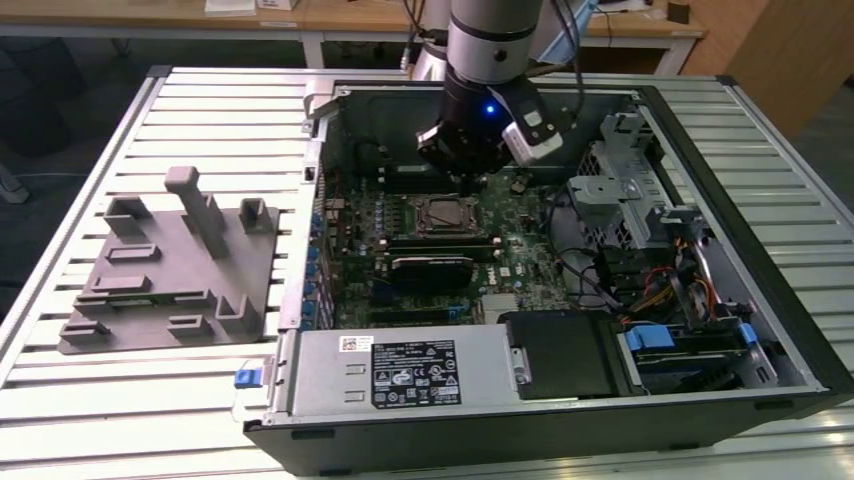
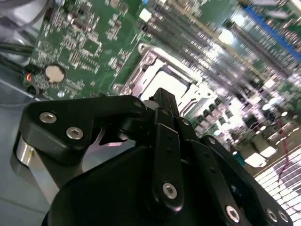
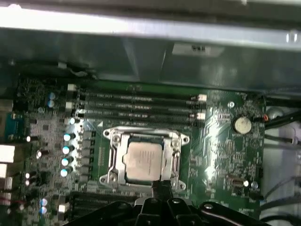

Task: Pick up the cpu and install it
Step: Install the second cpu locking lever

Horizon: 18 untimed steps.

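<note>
CPU [image 3: 143, 161] seated in motherboard socket [image 3: 111, 158]; gripper [image 3: 157, 188] poised just above, fingers closed.

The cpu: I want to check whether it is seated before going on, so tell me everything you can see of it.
The cpu is a flat square chip with a matte, pale silvery metal top. In the first wrist view it lies level inside the socket's metal frame on the green motherboard, framed on all sides. The gripper hangs at the socket's edge, not touching the chip. In the exterior view it shows as a small grey square below the arm.
</note>
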Each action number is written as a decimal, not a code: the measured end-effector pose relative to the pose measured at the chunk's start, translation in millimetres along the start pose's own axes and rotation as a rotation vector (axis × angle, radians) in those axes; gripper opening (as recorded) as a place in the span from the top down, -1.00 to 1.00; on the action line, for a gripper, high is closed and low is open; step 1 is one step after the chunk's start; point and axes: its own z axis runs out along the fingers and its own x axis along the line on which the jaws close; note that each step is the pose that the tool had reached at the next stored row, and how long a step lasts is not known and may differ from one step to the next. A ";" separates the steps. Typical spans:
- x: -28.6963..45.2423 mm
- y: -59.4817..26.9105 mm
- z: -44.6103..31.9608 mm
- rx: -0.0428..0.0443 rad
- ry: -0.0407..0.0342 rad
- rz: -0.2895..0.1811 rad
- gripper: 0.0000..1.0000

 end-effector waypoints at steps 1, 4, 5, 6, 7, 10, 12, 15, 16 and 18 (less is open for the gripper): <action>0.1 -2.5 -0.1 0.0000 -0.0001 0.000 0.79; 0.4 -7.0 -0.2 -0.0004 0.0054 0.000 0.79; 0.5 -7.9 -0.3 -0.0008 0.0090 0.000 0.79; 0.5 -9.0 -0.2 -0.0008 0.0108 0.001 0.79; 0.6 -10.4 0.1 -0.0010 0.0113 0.001 0.79; 0.9 -15.0 2.3 -0.0017 0.0116 0.001 0.79; 1.0 -15.9 5.0 -0.0018 0.0119 0.001 0.79; 1.5 -16.1 9.5 -0.0017 0.0121 0.001 0.79; 1.7 -16.2 10.8 -0.0020 0.0121 0.001 0.79; 2.3 -16.8 12.6 -0.0041 0.0120 0.000 0.79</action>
